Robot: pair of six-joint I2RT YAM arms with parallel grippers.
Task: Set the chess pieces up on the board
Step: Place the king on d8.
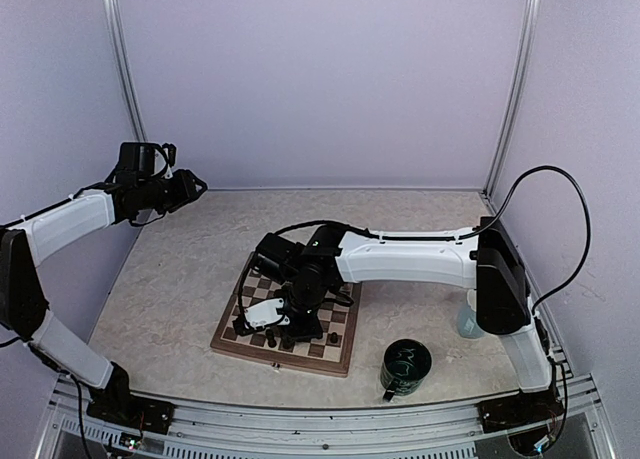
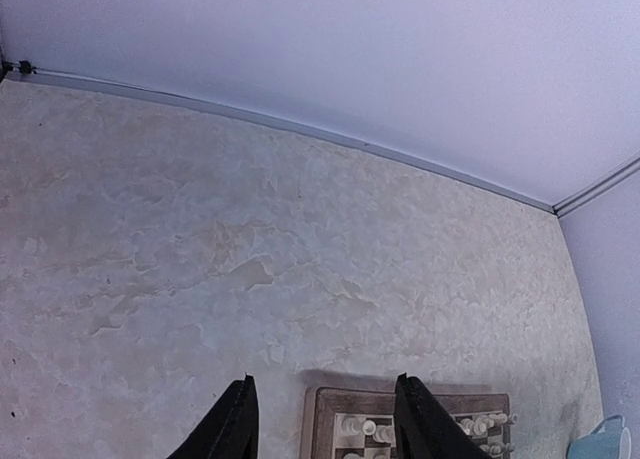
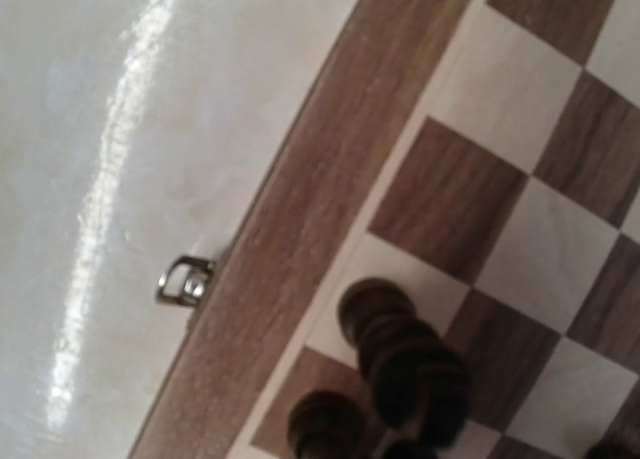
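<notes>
The board (image 1: 338, 354) lies at the table's near middle. Dark chess pieces (image 1: 333, 336) stand along its near rows. My right gripper (image 1: 268, 321) hangs low over the middle of the board's near edge. In the right wrist view its fingers do not show. A tall dark piece (image 3: 405, 364) fills the lower middle, its base on a cream square beside the brown border (image 3: 300, 229), and another dark piece (image 3: 325, 424) stands next to it. My left gripper (image 1: 192, 188) is raised at the far left, open and empty (image 2: 325, 424). Cream pieces (image 2: 365, 429) show on the board's far row.
A dark green mug (image 1: 405, 367) stands right of the board near the front edge. A pale blue mug (image 1: 468, 321) sits behind the right arm and also shows in the left wrist view (image 2: 603, 443). A metal latch (image 3: 185, 281) sticks out from the board's edge.
</notes>
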